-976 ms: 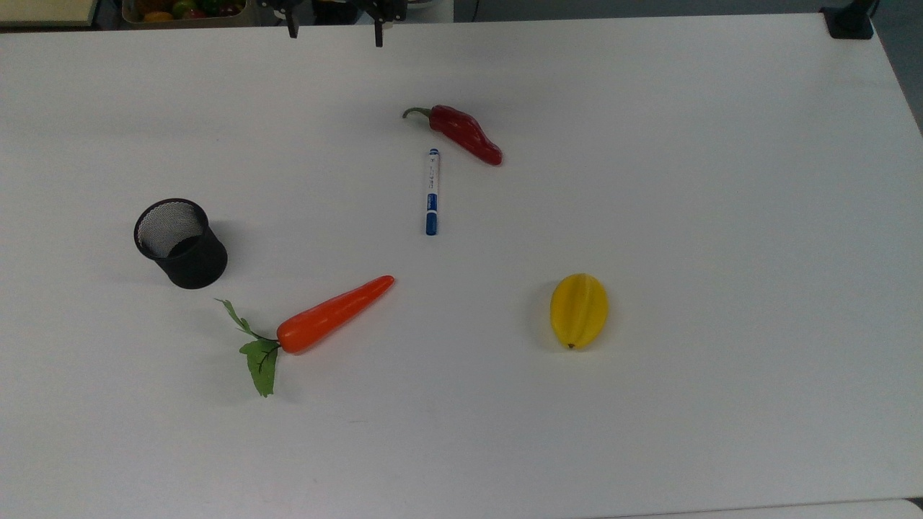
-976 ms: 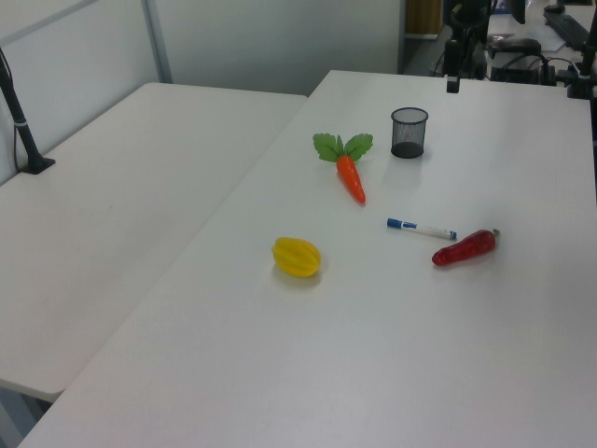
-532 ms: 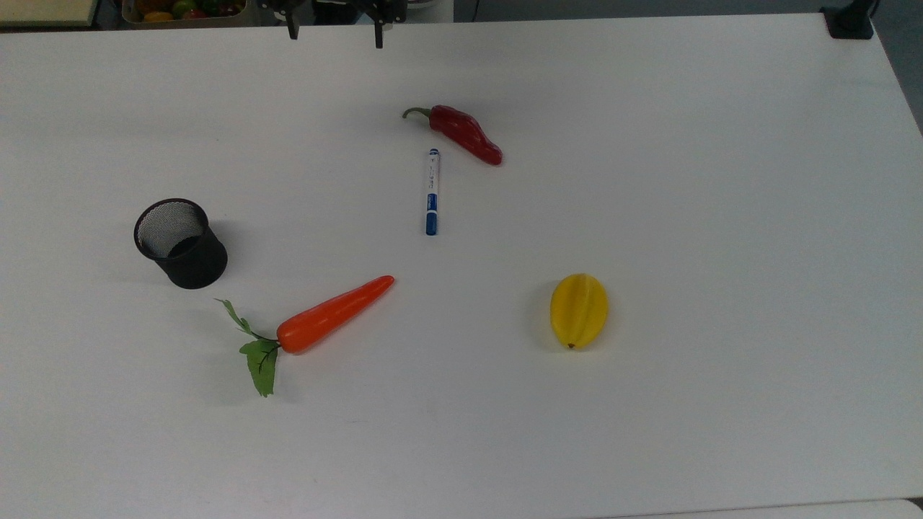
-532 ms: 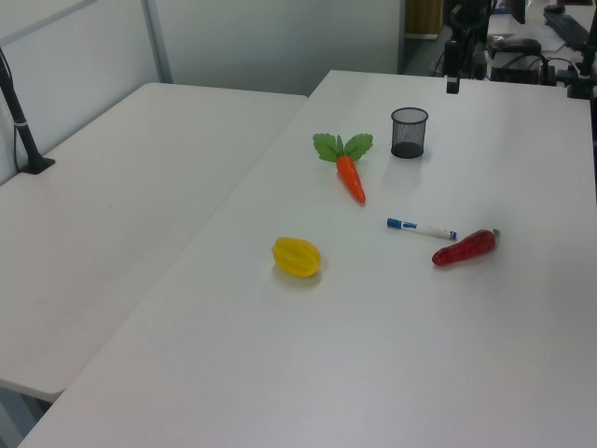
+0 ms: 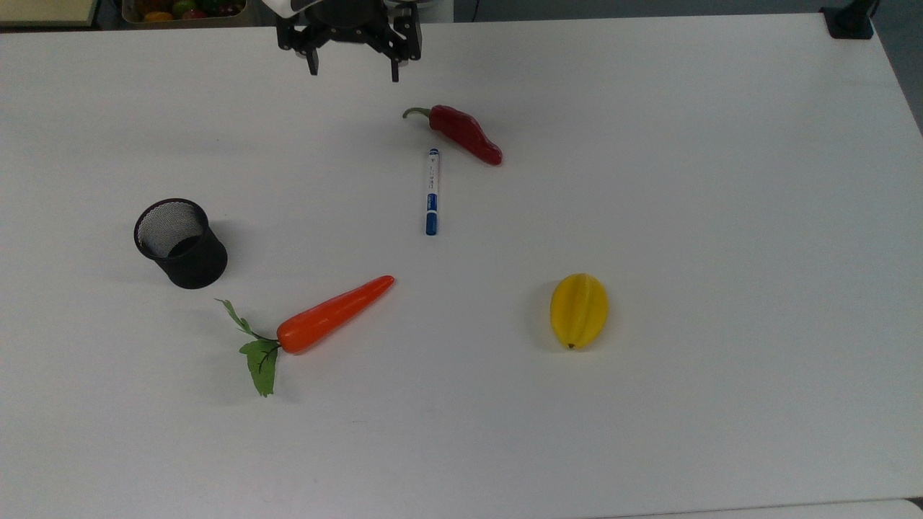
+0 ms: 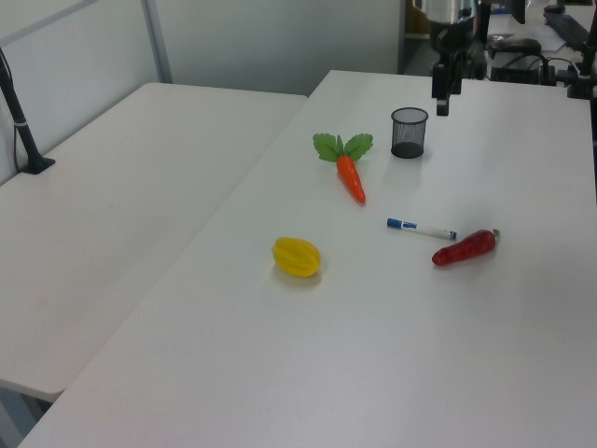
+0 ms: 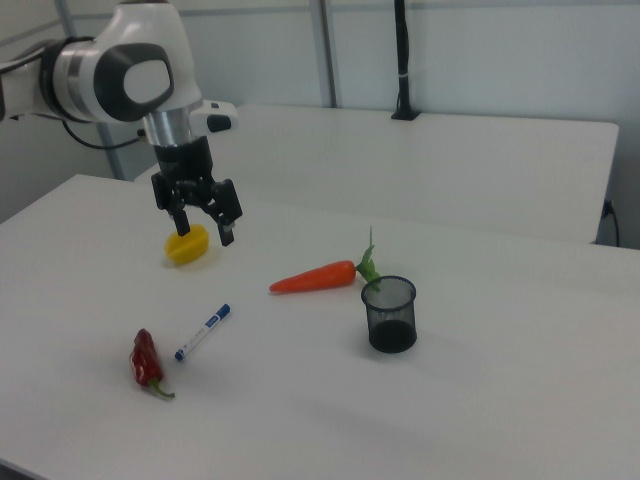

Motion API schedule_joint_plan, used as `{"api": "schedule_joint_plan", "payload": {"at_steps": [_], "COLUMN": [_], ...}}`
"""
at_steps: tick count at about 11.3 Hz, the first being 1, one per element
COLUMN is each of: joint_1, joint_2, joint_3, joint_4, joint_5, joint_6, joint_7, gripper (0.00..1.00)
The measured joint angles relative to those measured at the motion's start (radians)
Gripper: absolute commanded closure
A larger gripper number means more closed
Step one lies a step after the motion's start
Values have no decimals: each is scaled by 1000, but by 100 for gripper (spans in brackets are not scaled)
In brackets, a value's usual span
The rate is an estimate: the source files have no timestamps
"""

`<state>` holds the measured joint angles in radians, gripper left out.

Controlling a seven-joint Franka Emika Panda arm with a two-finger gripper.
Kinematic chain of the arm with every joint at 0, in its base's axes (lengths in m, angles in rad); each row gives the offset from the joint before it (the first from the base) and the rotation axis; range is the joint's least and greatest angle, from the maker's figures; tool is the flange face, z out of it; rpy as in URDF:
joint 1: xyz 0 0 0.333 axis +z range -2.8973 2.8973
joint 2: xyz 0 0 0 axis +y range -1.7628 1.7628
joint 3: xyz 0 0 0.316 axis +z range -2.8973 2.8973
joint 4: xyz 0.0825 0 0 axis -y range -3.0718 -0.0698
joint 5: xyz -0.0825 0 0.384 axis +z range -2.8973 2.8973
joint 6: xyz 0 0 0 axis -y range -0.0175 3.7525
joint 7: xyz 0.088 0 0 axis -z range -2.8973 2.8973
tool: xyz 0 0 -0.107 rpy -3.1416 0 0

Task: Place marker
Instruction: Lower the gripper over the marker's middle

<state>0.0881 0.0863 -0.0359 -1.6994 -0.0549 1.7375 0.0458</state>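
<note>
White work table [image 5: 721,216], matte, evenly lit. Second white table [image 6: 121,215] abuts it on the left view's left, a black post [image 6: 20,121] clamped at its edge. Pale panel walls [image 7: 480,50] with metal uprights behind. Crate of coloured items [image 5: 184,11] beyond the top view's far edge.
</note>
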Motion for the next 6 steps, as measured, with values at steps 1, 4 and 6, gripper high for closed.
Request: {"api": "schedule_joint_plan", "payload": {"at_steps": [1,4,6], "joint_1": [6,35,47], "joint_2": [21,101,139], "joint_3": [1,7,8], "joint_4": [-17,-42,-71], "joint_5": [0,0,0], "joint_6": [47,131,219], "joint_7": [27,84,94], "gripper": [0,0,0]}}
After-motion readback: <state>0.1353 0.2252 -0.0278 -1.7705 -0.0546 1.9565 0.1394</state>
